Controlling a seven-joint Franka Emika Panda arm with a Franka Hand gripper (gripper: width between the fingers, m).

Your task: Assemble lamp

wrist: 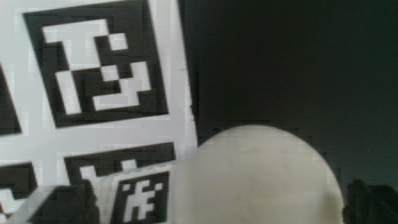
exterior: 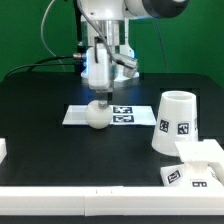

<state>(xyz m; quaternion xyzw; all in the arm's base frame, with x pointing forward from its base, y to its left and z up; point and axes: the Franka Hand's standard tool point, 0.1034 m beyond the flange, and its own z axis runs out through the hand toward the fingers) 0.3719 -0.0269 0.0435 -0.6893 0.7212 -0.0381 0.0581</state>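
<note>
The white round bulb [exterior: 97, 116] rests on the table at the front edge of the marker board [exterior: 125, 113]. My gripper [exterior: 99, 97] hangs straight above it. In the wrist view the bulb [wrist: 267, 172] fills the space between my two dark fingertips [wrist: 64, 203], which stand wide apart on either side of it; a gap shows beside one finger. A small tag [wrist: 146, 195] sits at the bulb's side. The tapered white shade [exterior: 175, 122] stands at the exterior view's right. The stepped square base [exterior: 196, 166] lies in front of the shade.
The marker board's large tags [wrist: 98, 60] show behind the bulb in the wrist view. White strips [exterior: 60, 195] edge the black table along the front. A small white block [exterior: 3, 148] sits at the exterior view's left edge.
</note>
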